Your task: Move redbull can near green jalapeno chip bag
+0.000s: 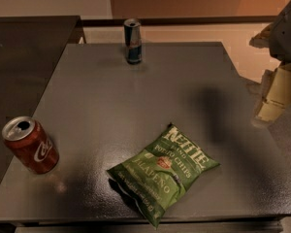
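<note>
1. Two cans are seen on the table (pixel 111 96): one redbull can (pixel 133 41), upright at the far edge, and one cola can (pixel 30 144) at near left.
2. One chip bag (pixel 162 174) is laid near centre, well apart from the redbull can.
3. The gripper (pixel 274 98) is held off the right edge; it is wide open.

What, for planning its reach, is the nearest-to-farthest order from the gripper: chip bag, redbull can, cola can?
Gripper at the far right:
1. Green jalapeno chip bag, front centre.
2. Redbull can, back centre.
3. Red cola can, front left.

Dim, table (pixel 111 96) glare, right-edge gripper (pixel 269 107) casting shadow
</note>
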`<state>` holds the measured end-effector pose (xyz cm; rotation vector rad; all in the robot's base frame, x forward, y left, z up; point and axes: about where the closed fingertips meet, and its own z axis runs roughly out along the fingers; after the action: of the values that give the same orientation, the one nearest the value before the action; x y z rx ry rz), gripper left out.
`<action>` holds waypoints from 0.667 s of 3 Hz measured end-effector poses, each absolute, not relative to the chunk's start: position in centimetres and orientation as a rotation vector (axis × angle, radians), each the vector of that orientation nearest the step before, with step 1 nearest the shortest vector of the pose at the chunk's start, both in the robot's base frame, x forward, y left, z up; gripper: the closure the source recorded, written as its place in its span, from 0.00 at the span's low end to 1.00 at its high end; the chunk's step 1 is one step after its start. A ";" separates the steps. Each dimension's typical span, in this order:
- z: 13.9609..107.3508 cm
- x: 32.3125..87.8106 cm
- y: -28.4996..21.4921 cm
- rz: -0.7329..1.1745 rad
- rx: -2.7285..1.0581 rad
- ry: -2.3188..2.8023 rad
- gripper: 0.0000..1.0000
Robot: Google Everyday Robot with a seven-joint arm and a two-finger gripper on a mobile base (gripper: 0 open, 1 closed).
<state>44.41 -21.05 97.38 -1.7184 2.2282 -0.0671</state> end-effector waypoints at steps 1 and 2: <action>96.4 46.8 -19.6 -0.022 -1.685 2.225 0.00; 95.6 50.3 -18.6 0.013 -1.601 2.221 0.00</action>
<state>50.31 -18.57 95.62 -1.6014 2.2207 0.0132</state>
